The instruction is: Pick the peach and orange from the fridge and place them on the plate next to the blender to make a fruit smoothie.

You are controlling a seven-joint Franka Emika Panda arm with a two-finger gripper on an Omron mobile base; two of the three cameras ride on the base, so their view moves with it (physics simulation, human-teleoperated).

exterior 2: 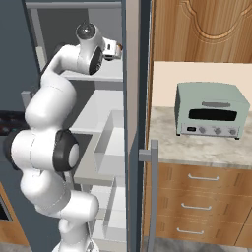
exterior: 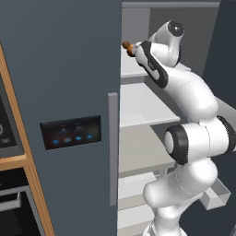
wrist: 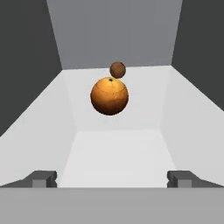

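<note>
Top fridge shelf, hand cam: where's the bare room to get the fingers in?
Bare white shelf lies between the open fingers and the orange, and along both side walls. Crowded only at the centre back: the peach sits right behind the orange.

Pale green toaster oven (exterior 2: 212,109) on stone counter (exterior 2: 206,147) above wooden drawers (exterior 2: 202,206).

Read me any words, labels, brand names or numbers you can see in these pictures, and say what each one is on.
None can be read.
Fridge black panel: blue lights and faint marks, too small to read.
Toaster oven: knobs, no readable label.
Orange, peach: no stickers or print.
</note>
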